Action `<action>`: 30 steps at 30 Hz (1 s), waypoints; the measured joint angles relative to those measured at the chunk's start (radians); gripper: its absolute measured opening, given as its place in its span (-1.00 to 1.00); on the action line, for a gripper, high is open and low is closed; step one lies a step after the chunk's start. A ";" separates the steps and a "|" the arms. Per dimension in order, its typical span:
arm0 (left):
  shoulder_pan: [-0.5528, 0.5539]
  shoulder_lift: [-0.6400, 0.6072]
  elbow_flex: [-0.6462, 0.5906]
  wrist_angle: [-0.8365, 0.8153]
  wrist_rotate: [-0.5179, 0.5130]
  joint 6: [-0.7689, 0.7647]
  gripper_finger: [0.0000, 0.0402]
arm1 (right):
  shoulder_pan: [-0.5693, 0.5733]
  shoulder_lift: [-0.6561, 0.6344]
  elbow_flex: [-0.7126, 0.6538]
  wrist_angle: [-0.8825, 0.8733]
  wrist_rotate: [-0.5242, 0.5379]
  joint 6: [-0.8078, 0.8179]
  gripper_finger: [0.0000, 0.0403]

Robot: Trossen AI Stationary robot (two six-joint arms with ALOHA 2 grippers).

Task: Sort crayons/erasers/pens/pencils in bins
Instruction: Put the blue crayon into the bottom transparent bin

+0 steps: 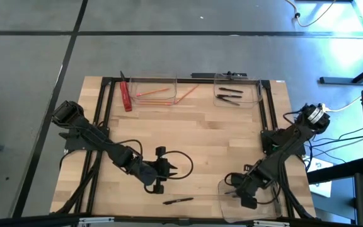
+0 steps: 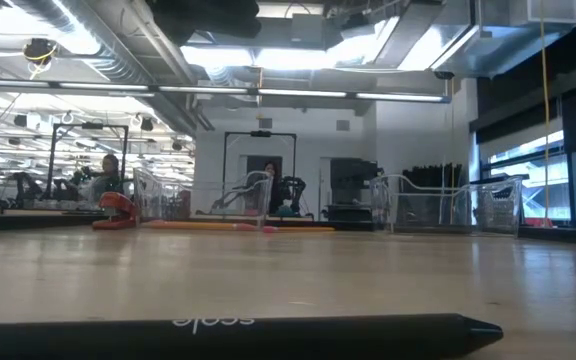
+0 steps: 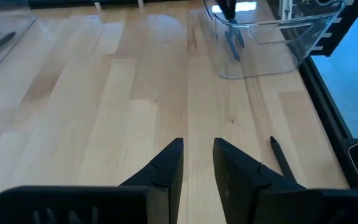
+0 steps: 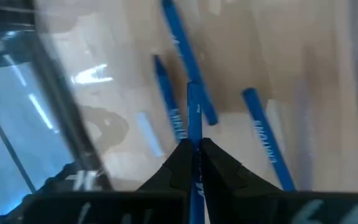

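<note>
The left end effector (image 1: 169,169) hovers above the wooden bench (image 1: 188,145) in its near-left part, well apart from all three bins. In the left wrist view its fingers (image 3: 166,171) stand slightly spread with a narrow gap and nothing between them. A black pen (image 1: 178,201) lies loose on the bench near the front edge, just in front of the left end effector; in the low view it fills the bottom of the frame as a dark bar (image 2: 238,335).

At the far edge, the left bin (image 1: 150,91) holds thin orange-red pencils (image 1: 153,93), and one pencil (image 1: 190,93) lies on the bench just outside its right wall. A flat red bar (image 1: 126,96) lies on the bench just left of this bin. To its right, the far-right bin (image 1: 237,90) holds dark pens (image 1: 229,96).

The right end effector (image 1: 240,189) reaches into the third bin (image 1: 222,195) at the near-right corner of the bench. In the right wrist view its fingers (image 4: 219,163) are pressed on a blue pen (image 4: 194,121), pinching it lengthwise. Other blue pens (image 4: 263,140) lie on the bin floor beneath it.
</note>
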State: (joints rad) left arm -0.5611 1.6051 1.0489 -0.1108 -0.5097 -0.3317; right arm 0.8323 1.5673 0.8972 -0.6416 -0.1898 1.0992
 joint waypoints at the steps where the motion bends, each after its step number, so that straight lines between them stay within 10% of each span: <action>1: 0.000 0.000 0.000 0.000 0.000 -0.003 -0.60 | -0.001 0.000 -0.012 0.004 -0.002 0.000 -0.89; 30: -0.008 0.000 0.000 -0.008 0.005 -0.054 -0.60 | 0.000 0.000 -0.039 0.056 -0.034 0.048 -0.54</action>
State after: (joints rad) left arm -0.5692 1.6051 1.0489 -0.1188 -0.5050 -0.3859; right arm 0.8323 1.5673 0.8577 -0.5858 -0.2234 1.1472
